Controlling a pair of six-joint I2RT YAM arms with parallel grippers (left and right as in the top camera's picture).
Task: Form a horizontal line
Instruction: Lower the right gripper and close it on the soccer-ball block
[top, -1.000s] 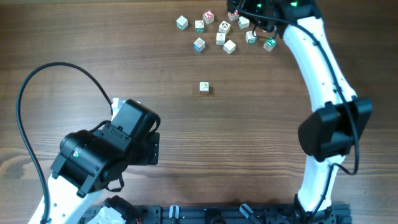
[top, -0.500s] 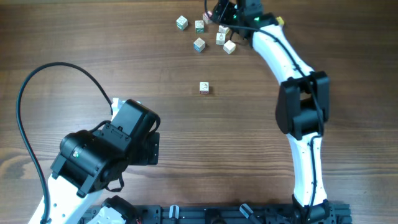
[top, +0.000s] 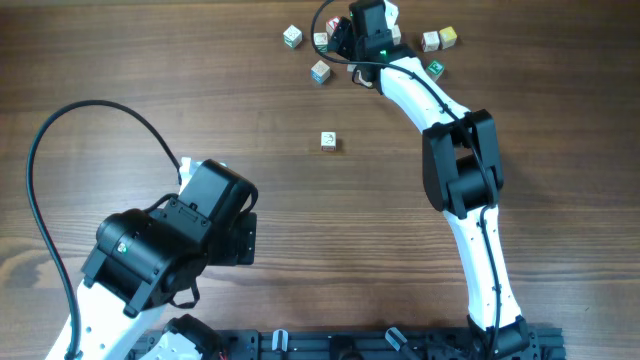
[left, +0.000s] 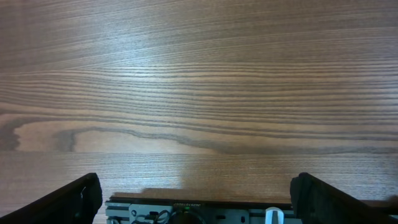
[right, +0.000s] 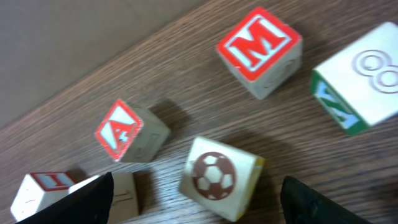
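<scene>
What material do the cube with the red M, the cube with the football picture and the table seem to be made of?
M cube: probably pale matt wood, red printed face, rounded edges. Football cube: likely the same wood, brown print. Table: wood or wood-look laminate; grain lines, slight sheen.

The table (left: 199, 74) is being lit brightly from above; soft shadows are being cast by slightly blurred blocks (right: 258, 50).
</scene>
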